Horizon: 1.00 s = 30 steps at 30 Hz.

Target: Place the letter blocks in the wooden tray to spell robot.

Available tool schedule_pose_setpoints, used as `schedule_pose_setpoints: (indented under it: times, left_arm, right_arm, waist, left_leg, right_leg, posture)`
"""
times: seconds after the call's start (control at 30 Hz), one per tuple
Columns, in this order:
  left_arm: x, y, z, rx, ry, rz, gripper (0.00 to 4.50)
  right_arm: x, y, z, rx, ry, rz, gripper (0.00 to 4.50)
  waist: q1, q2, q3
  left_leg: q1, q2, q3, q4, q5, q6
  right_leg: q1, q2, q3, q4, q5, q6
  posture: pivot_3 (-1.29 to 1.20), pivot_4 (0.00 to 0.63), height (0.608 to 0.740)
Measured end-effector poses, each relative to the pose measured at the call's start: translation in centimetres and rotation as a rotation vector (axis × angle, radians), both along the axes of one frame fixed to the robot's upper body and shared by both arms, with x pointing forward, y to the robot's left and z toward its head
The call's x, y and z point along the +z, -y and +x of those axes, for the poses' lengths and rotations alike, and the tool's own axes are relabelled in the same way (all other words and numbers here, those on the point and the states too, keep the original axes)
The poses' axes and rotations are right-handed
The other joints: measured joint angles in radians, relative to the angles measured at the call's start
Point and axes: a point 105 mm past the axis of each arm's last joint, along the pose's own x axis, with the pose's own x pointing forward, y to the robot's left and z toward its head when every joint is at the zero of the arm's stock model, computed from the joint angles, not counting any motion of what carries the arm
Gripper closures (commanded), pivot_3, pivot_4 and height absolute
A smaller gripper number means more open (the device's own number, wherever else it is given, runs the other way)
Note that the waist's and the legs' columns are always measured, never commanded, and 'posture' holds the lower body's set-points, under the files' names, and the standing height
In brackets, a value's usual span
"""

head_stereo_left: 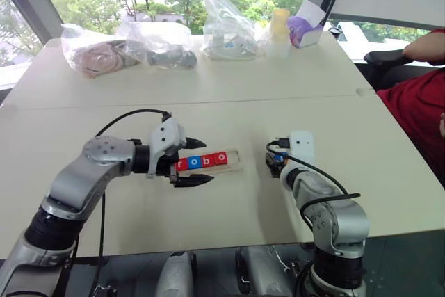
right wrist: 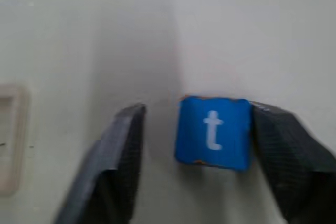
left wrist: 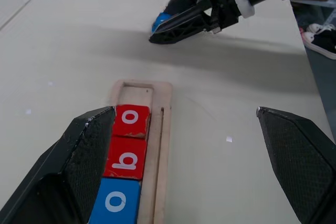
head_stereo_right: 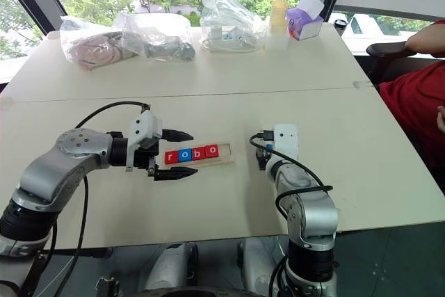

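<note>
The wooden tray (head_stereo_left: 235,165) lies mid-table, and its right-hand slot (left wrist: 135,94) is bare. Four letter blocks in it read r (head_stereo_right: 171,157), o (head_stereo_right: 184,155), b (head_stereo_right: 198,153), o (head_stereo_right: 211,151). My left gripper (head_stereo_left: 203,161) is open, its fingers (left wrist: 84,156) astride the tray's left end without touching it. To the right of the tray, my right gripper (right wrist: 197,111) is open around the blue t block (right wrist: 212,132). The block rests against one finger (right wrist: 275,150) and stands clear of the other. In the left wrist view the block (left wrist: 160,22) shows at that gripper's tips.
Clear plastic bags (head_stereo_left: 132,46) with items, a yellow cup (head_stereo_left: 279,26) and a small purple-and-white box (head_stereo_left: 306,29) line the table's far side. A person in a red top (head_stereo_left: 421,102) sits at the right edge. A seam (head_stereo_left: 208,102) crosses the table.
</note>
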Motion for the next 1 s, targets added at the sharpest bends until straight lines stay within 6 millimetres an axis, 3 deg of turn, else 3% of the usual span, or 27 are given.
schedule_pose_setpoints:
  times: [0.13,0.27,0.33,0.43,0.5,0.6,0.83,0.97,1.0]
  left_arm:
    - [-0.1,-0.6,0.0,0.013,-0.004,0.013,0.0]
    - [0.1,-2.9,-0.8,0.033,-0.058,0.025,0.0]
    - [1.0,-3.5,-1.3,0.023,-0.076,0.006,0.0]
    - [2.0,-3.7,-2.8,-0.031,-0.099,0.006,0.0]
    - [2.1,-3.9,-3.2,-0.036,-0.121,0.009,0.0]
    - [2.1,-4.0,-3.3,-0.027,-0.13,0.0,0.0]
    - [1.4,-4.6,-3.3,0.034,-0.149,-0.003,0.0]
    - [1.4,-4.6,-3.2,0.043,-0.147,-0.002,0.0]
    - [1.4,-4.7,-3.2,0.044,-0.146,0.001,0.0]
  right_arm:
    - [0.9,0.6,0.5,0.046,0.035,0.005,0.03]
    - [5.4,3.1,1.9,0.274,0.237,-0.111,0.03]
    - [6.1,3.8,1.8,0.43,0.266,-0.151,0.03]
    - [3.9,4.3,0.0,0.775,0.189,-0.203,0.03]
    - [1.9,5.4,-1.0,0.906,0.117,-0.188,0.03]
    - [0.6,5.8,-1.3,1.027,0.093,-0.186,0.03]
    - [0.0,6.2,1.8,1.064,0.155,-0.239,0.03]
    - [-0.3,5.9,2.5,1.093,0.167,-0.248,0.03]
    - [-0.3,5.8,2.5,1.111,0.17,-0.261,0.27]
  waist:
    - [0.0,0.0,0.0]
    - [-0.001,0.001,0.001]
    - [0.0,0.0,0.001]
    - [0.004,0.0,0.001]
    - [0.004,0.0,0.001]
    - [-0.005,0.0,0.002]
    - [0.0,0.0,0.002]
    - [0.006,0.0,0.002]
    - [0.006,0.0,0.002]
  left_leg:
    - [-0.001,0.0,0.0,0.0,0.0,0.0]
    - [-0.001,0.0,0.001,-0.001,0.0,0.0]
    - [-0.001,0.0,0.0,-0.002,0.0,0.0]
    - [-0.001,-0.001,0.0,-0.002,-0.001,0.002]
    - [-0.001,-0.001,0.001,-0.001,-0.001,0.002]
    - [0.001,-0.001,0.002,0.0,-0.001,0.002]
    - [0.001,0.0,0.003,0.0,-0.001,0.002]
    - [0.0,-0.001,0.003,0.0,-0.001,0.002]
    - [0.0,-0.001,0.003,0.0,-0.001,0.002]
  right_leg:
    - [-0.001,0.0,0.0,0.0,0.001,0.002]
    - [-0.001,0.0,0.0,-0.002,0.0,0.002]
    - [-0.001,0.0,-0.001,-0.002,0.0,0.003]
    - [0.0,0.0,-0.002,-0.003,-0.002,0.005]
    - [0.001,-0.001,-0.001,-0.003,-0.002,0.005]
    - [0.001,0.0,0.0,-0.002,-0.002,0.005]
    - [0.001,0.001,0.001,-0.001,0.0,0.002]
    - [0.001,0.0,0.0,-0.001,0.0,0.003]
    - [0.001,0.0,0.0,-0.001,0.0,0.003]
  posture:
    - [0.0,0.15,0.74]
    - [0.0,0.15,0.74]
    - [0.0,0.15,0.74]
    - [0.0,0.15,0.74]
    - [0.0,0.15,0.74]
    - [0.0,0.15,0.74]
    - [0.0,0.15,0.74]
    - [0.0,0.15,0.74]
    - [0.0,0.15,0.74]
